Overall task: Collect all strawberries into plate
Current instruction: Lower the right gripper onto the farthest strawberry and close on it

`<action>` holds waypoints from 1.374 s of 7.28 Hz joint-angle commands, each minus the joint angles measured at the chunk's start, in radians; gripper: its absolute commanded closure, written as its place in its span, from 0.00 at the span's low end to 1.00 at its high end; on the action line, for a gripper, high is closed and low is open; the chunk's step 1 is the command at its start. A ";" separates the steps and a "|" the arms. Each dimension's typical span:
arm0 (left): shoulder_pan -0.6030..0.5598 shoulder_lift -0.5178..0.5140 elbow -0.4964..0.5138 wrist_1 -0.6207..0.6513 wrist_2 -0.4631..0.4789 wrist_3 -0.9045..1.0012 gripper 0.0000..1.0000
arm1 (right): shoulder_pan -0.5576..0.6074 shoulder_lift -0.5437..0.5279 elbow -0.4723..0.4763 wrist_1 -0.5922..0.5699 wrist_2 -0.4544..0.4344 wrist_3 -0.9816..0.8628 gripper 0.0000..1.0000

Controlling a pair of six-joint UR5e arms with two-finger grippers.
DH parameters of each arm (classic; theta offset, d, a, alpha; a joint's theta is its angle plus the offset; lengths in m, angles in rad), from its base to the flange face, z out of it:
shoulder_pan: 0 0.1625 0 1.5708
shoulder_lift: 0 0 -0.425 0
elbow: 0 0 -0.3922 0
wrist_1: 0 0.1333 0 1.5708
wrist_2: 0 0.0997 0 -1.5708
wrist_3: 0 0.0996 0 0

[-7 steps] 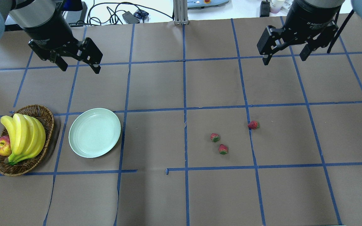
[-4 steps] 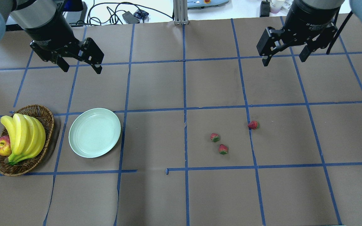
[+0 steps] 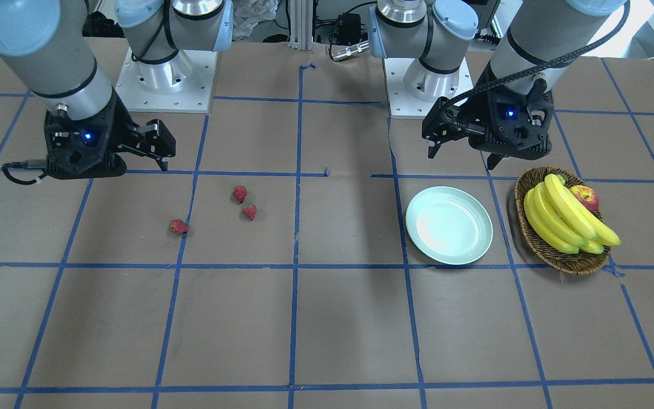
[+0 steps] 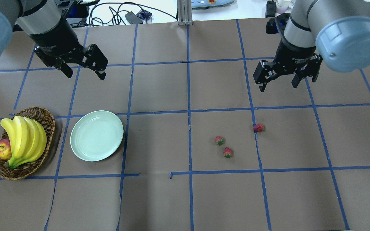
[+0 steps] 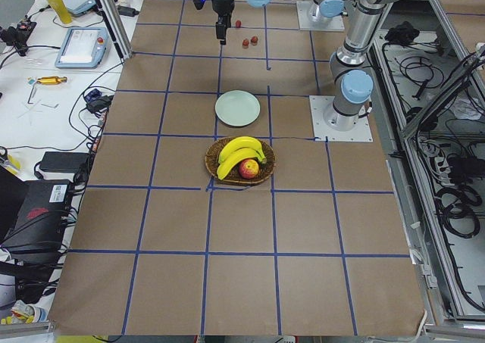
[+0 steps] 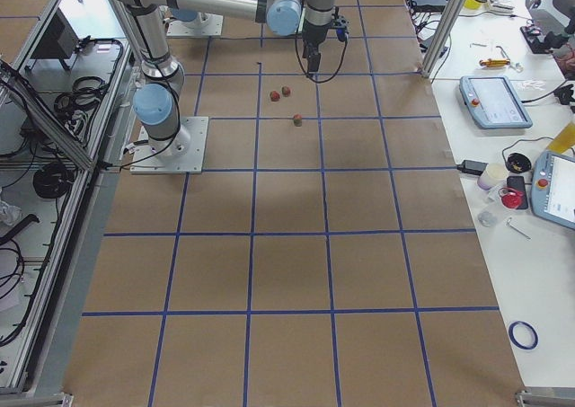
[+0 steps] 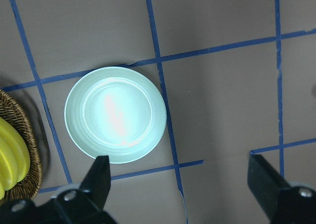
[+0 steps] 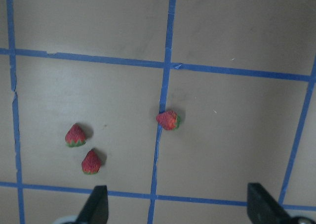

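Note:
Three small red strawberries lie on the brown paper right of centre: one [image 4: 259, 128] on a blue tape line, two close together [image 4: 219, 140] [image 4: 228, 152]. They also show in the right wrist view [image 8: 168, 120] [image 8: 75, 135] [image 8: 91, 161]. The pale mint-green plate [image 4: 96, 135] sits empty at the left, also seen in the left wrist view [image 7: 115, 114]. My right gripper [image 4: 278, 87] is open and empty, above the table behind the strawberries. My left gripper [image 4: 84, 75] is open and empty, behind the plate.
A brown wicker basket [image 4: 45, 115] with bananas [image 4: 24, 138] and a red-yellow apple [image 4: 2, 149] stands just left of the plate. Blue tape lines grid the paper. Cables and devices lie beyond the table's far edge.
My right gripper has moved down and toward the strawberries, staying open. My left gripper has shifted slightly toward the plate. The strawberries and plate have not moved.

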 commanded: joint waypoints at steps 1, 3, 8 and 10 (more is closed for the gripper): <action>-0.003 -0.002 -0.003 0.001 0.001 0.001 0.00 | 0.000 0.090 0.213 -0.355 -0.001 0.000 0.00; -0.003 -0.001 -0.005 0.001 0.001 0.001 0.00 | 0.000 0.112 0.347 -0.446 -0.037 -0.003 0.00; -0.003 0.047 -0.069 0.079 0.001 -0.116 0.00 | 0.000 0.152 0.362 -0.565 -0.034 0.001 0.00; -0.003 0.047 -0.071 0.079 0.001 -0.122 0.00 | 0.000 0.155 0.362 -0.567 -0.033 0.001 0.00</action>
